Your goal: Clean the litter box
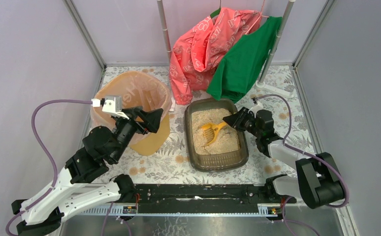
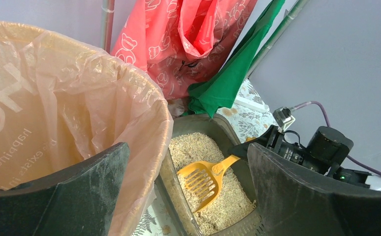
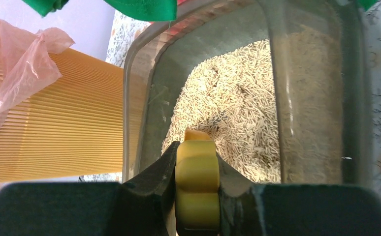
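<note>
So, litter box (image 1: 218, 163): on floral surface (image 1: 171, 164), just right of bin (image 1: 154, 142); holds beige granules, with the yellow scoop (image 1: 208, 134) head resting on them.
Bin: yellow, ribbed, peach liner (image 1: 129, 86); bottom hidden.
Right gripper (image 1: 234, 121): pinched tight on scoop handle.
Left gripper (image 1: 155, 122): spread wide, holding nothing, above bin rim.
Writing: white print on liner, "happiness exis…" legible.

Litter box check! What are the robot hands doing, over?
Right gripper shut on the scoop, its head in the litter box. Left gripper open, empty, by the bin. Nothing blocking the scoop; clothes hang behind.
</note>
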